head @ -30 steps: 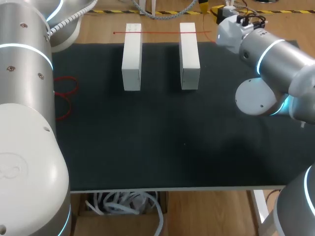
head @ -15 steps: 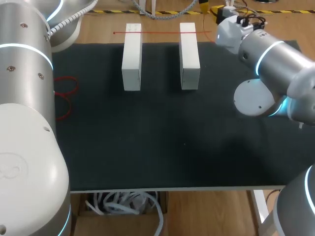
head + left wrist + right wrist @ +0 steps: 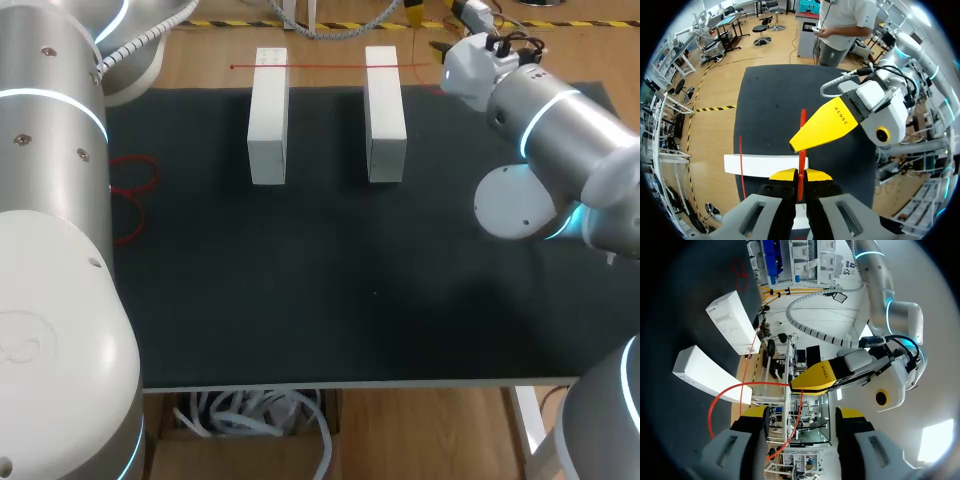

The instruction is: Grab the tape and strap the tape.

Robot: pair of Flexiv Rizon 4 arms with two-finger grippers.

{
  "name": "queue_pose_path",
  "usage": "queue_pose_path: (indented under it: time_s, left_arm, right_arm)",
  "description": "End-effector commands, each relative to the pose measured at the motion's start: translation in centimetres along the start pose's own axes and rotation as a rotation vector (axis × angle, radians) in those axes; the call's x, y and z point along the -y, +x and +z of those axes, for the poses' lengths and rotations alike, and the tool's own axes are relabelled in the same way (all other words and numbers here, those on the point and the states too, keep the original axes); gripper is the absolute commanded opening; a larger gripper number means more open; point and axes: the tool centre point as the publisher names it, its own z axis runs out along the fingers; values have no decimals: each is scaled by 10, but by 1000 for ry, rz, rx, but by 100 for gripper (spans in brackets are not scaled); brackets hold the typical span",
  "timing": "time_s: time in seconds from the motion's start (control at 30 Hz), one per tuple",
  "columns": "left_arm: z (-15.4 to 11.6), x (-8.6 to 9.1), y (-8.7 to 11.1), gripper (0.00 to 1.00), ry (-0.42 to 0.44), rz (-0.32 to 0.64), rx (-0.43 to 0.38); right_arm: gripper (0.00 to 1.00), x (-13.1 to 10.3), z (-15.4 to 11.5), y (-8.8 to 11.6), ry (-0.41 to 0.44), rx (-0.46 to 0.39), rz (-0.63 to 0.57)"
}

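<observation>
A thin red tape [image 3: 325,66] lies stretched across the far ends of two white blocks [image 3: 267,115] [image 3: 385,110] on the black mat. In the left wrist view my left gripper [image 3: 800,175] is shut on the tape [image 3: 802,145], just above a white block [image 3: 760,165]. One yellow finger [image 3: 827,125] of my right gripper hangs close ahead of it. In the right wrist view my right gripper [image 3: 804,415] stands open, with the tape [image 3: 740,386] looping between its fingers. The left gripper's yellow finger [image 3: 817,377] is just ahead. My right arm [image 3: 560,110] reaches past the mat's far right corner.
Several loose red loops [image 3: 130,185] lie at the mat's left edge, beside my left arm [image 3: 50,250]. The black mat [image 3: 320,290] spreads wide in front of the blocks. Cables lie beyond the far edge.
The right arm's wrist has shifted slightly to the right and toward the near edge. The tape and blocks have not moved.
</observation>
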Motion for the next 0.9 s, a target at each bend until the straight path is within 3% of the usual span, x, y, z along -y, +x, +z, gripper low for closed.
queue_pose_path:
  time_s: [0.03,0.3,0.57,0.9]
  left_arm:
    - [-2,1,-1,0,-6,-2,-5]
    - [-2,1,-1,0,-6,-2,-5]
    - [-2,1,-1,0,-6,-2,-5]
    - [-2,1,-1,0,-6,-2,-5]
  right_arm:
    - [46,4,-4,-1,-70,14,10]
    - [41,5,-27,-4,-97,6,102]
    - [39,0,-68,1,-183,-43,212]
    - [38,72,-74,-34,-126,32,391]
